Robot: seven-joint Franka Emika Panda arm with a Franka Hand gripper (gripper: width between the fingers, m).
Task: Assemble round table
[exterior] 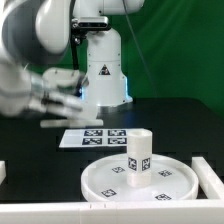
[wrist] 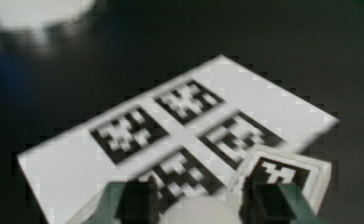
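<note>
The large round rimmed disc (exterior: 140,180) lies near the table's front, at the exterior view's right. The short thick cylinder (exterior: 138,157) stands upright on its middle, tags on its sides. My arm is a blur at the exterior view's left, with the gripper (exterior: 60,100) well above the table and apart from the disc. In the wrist view the gripper (wrist: 197,197) is shut on a white piece. A tagged part (wrist: 277,170) sticks out past one finger, which looks like the small cross-shaped piece. Most of that piece is hidden.
The marker board (exterior: 92,138) lies flat between the arm and the disc; in the wrist view the marker board (wrist: 117,140) fills the picture under the gripper. The robot's white base (exterior: 105,75) stands behind. White ledges (exterior: 212,175) border the table's front and right.
</note>
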